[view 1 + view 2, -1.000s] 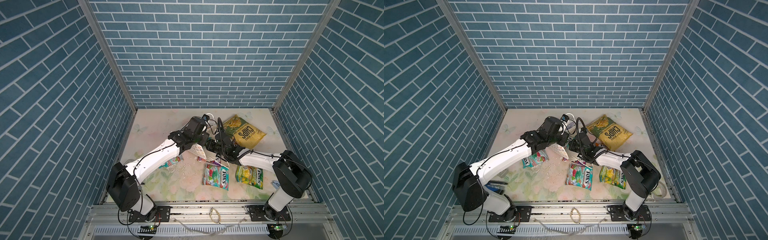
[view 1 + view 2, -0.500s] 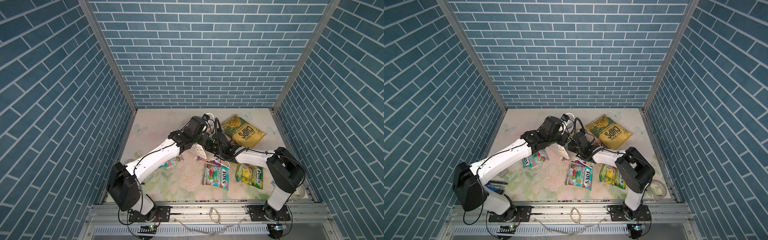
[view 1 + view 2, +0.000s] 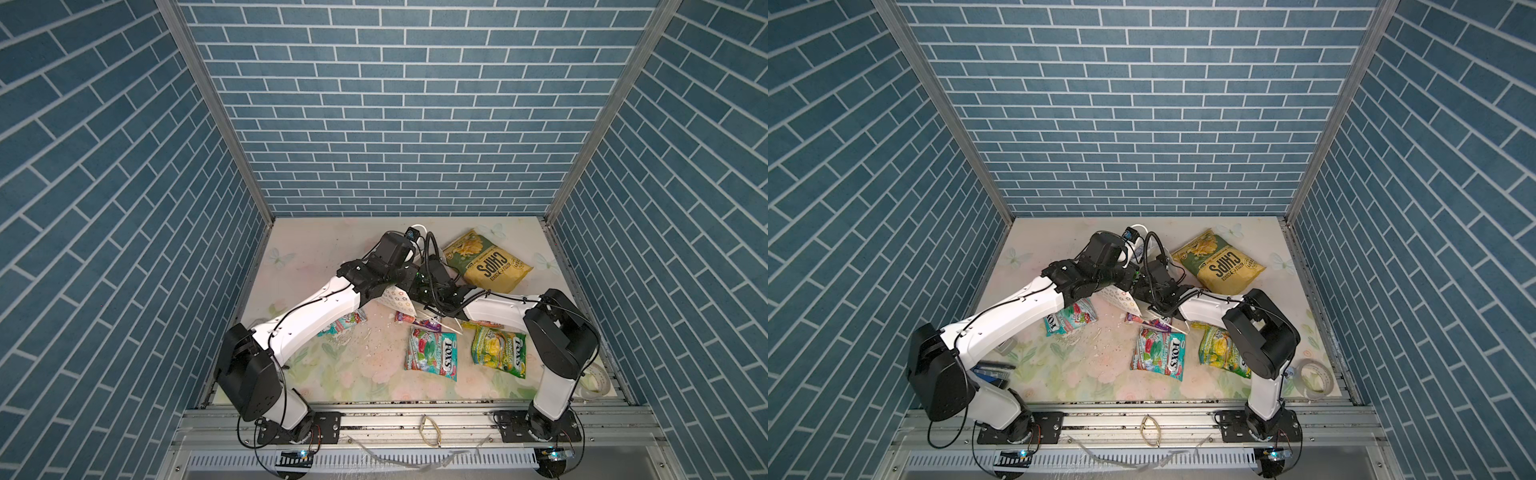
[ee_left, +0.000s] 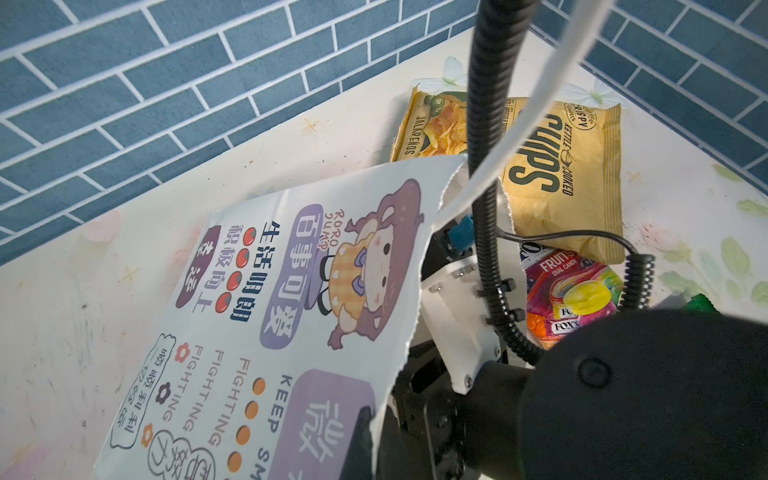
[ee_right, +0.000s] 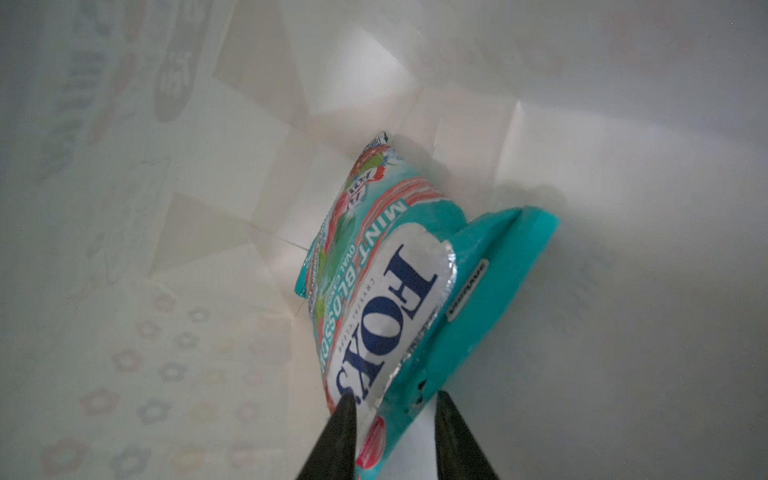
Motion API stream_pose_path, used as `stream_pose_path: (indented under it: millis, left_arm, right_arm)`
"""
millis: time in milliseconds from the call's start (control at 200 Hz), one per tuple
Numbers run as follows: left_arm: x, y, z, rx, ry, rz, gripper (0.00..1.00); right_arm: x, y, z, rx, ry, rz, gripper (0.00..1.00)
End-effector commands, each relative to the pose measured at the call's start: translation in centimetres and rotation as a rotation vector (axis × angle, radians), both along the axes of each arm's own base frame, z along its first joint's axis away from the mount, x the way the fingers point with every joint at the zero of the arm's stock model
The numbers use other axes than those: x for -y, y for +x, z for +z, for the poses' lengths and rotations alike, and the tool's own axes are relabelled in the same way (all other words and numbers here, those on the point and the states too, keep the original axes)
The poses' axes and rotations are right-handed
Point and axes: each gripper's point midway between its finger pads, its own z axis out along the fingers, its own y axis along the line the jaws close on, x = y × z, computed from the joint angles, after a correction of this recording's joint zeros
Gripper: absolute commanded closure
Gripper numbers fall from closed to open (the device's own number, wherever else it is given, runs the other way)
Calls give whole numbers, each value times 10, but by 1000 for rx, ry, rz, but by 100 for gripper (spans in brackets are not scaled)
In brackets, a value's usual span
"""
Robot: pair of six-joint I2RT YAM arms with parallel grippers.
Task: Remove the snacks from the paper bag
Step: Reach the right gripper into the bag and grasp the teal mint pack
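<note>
Now: right gripper (image 5: 395, 397) deep inside the bag (image 5: 623, 166), jaws apart astride a teal pouch (image 5: 399, 299).
The left gripper (image 4: 376, 436) is clamped on the bag wall; closing off-centre could snag paper beside the tips, or slip off glossy foil.

Both arms look like twins to me: the left arm (image 3: 316, 307) and right arm (image 3: 498, 309) have glossy white shells between chunky black joint housings. Thin black wires (image 3: 509, 296) trail along the white parts. Up by a wrist there's a ribbed black hose (image 4: 484, 124), a coiled cord (image 4: 636, 278) and a white bracket (image 4: 453, 316) with tiny screws. The right gripper (image 5: 395, 398) has dark pointed fingers (image 5: 336, 440).
</note>
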Motion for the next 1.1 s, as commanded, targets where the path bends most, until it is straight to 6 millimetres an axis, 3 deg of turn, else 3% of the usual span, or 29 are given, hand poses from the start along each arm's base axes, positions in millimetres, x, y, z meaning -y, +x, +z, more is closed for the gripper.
stream_pose_path:
  millis: [0, 325, 555, 685, 910, 1090]
  left_arm:
    - [9, -1, 9, 0, -28, -24, 100]
    - [12, -1, 8, -5, -33, -36, 100]
    - [19, 0, 8, -10, -50, -53, 100]
    - [17, -1, 5, -14, -42, -51, 100]
    - [10, -2, 0, -12, -8, -37, 100]
    - [5, 0, -2, -5, 12, -27, 100]
  right_arm:
    - [3, 3, -10, -48, -12, -39, 67]
    - [2, 12, -25, -83, -3, -46, 67]
    - [2, 13, -32, -89, 11, -44, 84]
    - [4, 14, -23, -52, 47, -46, 100]
    - [10, 13, 5, 43, 112, -40, 100]
    - [15, 11, 39, 134, 172, -20, 100]
